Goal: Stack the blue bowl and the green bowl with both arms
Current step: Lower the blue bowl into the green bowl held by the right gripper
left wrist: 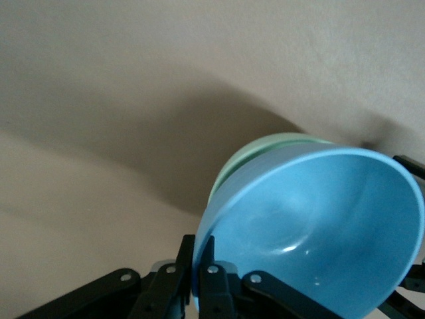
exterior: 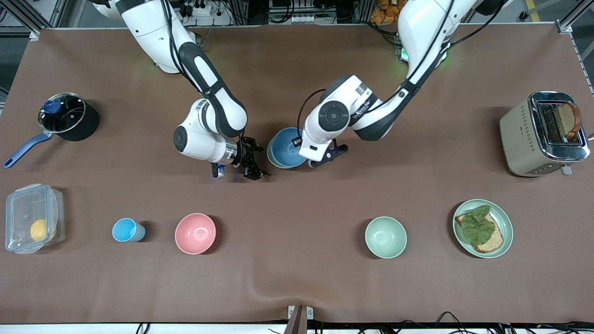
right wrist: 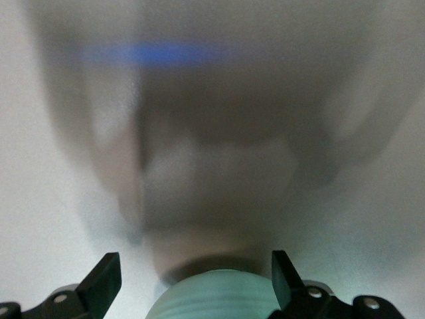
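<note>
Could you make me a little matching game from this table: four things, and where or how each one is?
Things:
1. blue bowl
2. pink bowl
3. bread slice
4. lemon

Places:
A. in the toaster
B. in the clear plastic box
C. nested in the green bowl, gripped by the left end effector
D. beside the light-blue cup

Pairs: 1-C, 2-D, 3-A, 4-B

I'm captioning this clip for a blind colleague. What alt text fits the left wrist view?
The left gripper is shut on the rim of the blue bowl, which fills the lower part of the view. The blue bowl sits tilted inside the green bowl, whose rim peeks out past it, above the brown table.
</note>
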